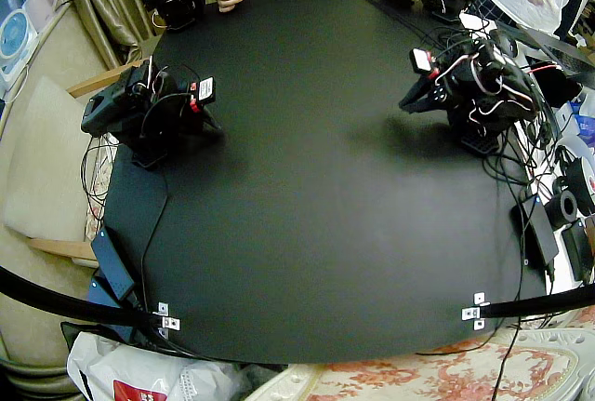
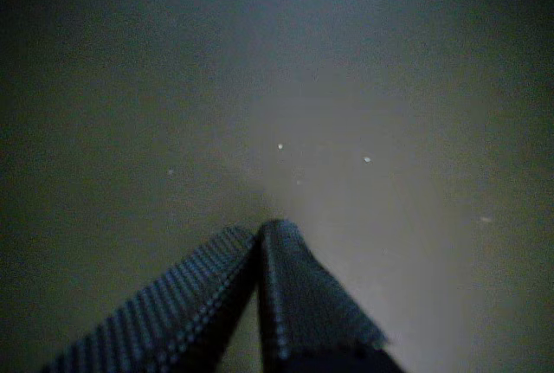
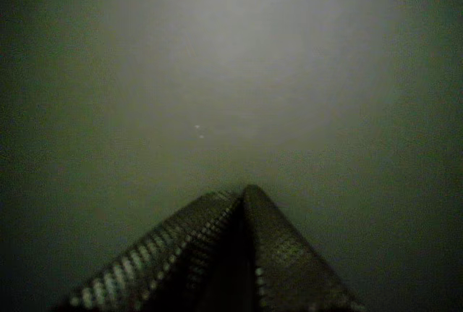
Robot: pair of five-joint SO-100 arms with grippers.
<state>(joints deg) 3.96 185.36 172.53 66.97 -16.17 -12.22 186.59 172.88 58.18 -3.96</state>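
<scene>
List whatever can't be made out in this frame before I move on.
- Which arm each wrist view rides on: both show only shut jaws over the bare table.
- Pale specks in a wrist view: too small to identify.
- Fixed view: right end effector and left end effector are dark against the dark table, so their outlines are lost.
- Bag, fixed view: cut off by the bottom edge.

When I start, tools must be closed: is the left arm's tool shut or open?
Shut: the left tool tapers to one point, and each wrist view shows fingers pressed together, holding nothing.
</scene>
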